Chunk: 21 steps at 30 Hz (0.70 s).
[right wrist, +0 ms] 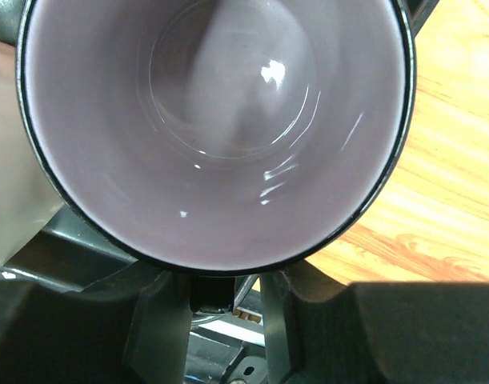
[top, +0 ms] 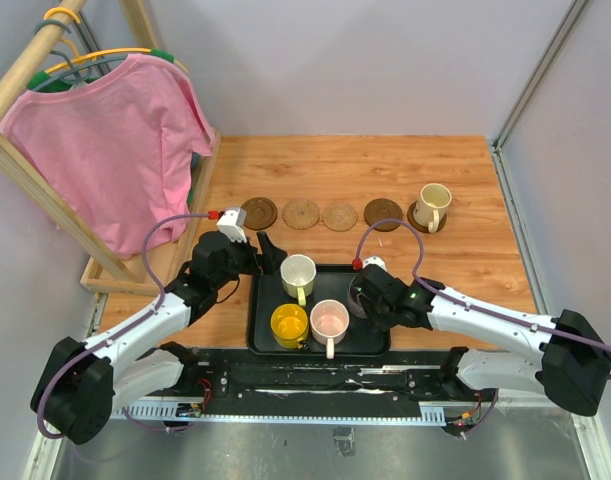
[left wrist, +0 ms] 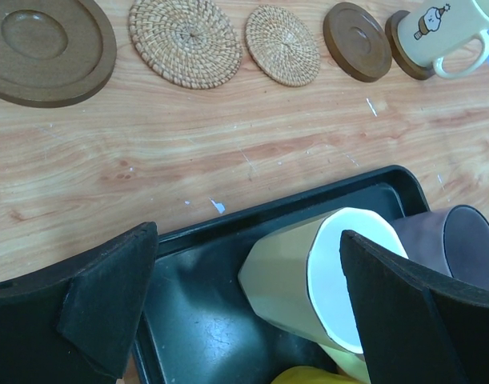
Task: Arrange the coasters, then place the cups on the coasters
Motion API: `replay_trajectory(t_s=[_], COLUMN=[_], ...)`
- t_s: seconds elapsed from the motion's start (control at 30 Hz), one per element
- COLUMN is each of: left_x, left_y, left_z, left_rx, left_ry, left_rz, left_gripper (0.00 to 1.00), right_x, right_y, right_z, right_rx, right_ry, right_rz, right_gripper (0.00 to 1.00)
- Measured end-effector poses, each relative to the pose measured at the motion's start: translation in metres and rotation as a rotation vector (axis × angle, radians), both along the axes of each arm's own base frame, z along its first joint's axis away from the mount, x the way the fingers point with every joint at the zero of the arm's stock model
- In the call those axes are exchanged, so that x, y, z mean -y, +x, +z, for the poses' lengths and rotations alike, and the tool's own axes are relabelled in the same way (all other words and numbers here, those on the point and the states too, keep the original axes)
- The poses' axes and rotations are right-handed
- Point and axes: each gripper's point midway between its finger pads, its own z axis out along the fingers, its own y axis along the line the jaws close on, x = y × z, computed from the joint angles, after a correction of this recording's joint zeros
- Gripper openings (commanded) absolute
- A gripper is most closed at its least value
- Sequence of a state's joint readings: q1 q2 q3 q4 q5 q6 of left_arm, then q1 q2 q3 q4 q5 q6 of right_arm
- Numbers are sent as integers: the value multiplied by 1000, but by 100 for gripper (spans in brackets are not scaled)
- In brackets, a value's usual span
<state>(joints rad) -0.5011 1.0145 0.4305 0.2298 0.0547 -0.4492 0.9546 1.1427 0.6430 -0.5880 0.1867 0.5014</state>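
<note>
Several coasters lie in a row on the wooden table: dark brown [top: 258, 212], woven tan [top: 301, 213], woven tan [top: 339, 216], dark brown [top: 383, 213]. A cream cup [top: 433, 205] stands on a further dark coaster [top: 417, 218] at the right end. On the black tray [top: 268, 345] stand the white cup [top: 298, 273], yellow cup [top: 289, 325] and pink cup [top: 330, 320]. My left gripper [left wrist: 252, 304] is wide open over the tray's left part, the white cup [left wrist: 300, 280] by its right finger. My right gripper [right wrist: 220, 288] straddles the handle of the greyish purple cup [right wrist: 220, 120], a slit showing on one side.
A wooden clothes rack [top: 155, 270] with a pink shirt [top: 105, 150] stands at the left, its base close to my left arm. Grey walls close in the table at the back and at the right [top: 555, 150]. The arms' base rail [top: 325, 385] runs along the near edge.
</note>
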Motion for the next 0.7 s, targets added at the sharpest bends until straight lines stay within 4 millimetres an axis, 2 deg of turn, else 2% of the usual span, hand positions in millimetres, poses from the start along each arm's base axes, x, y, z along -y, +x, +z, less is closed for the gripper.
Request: replay_trajectory(t_s=[0.1, 0.2, 0.23, 0.53, 0.7], left_x=[-1, -1, -1, -2, -4], left_y=[0, 0, 0, 0, -1], left_z=[0, -1, -2, -3, -4], left_rx=[0, -1, -1, -3, -2], left_ry=[2, 4, 4, 6, 9], left_rz=[4, 7, 7, 9, 16], left_gripper=[100, 100, 100, 100, 100], right_x=[0, 0, 0, 1, 2], right_y=[2, 5, 5, 8, 16], right_z=[1, 1, 1, 5, 21], right_rx=[11, 24, 26, 49, 120], right_ry=[1, -2, -1, 4, 45], right_rz=[-4, -11, -12, -20, -38], right_gripper=[20, 3, 1, 1, 1])
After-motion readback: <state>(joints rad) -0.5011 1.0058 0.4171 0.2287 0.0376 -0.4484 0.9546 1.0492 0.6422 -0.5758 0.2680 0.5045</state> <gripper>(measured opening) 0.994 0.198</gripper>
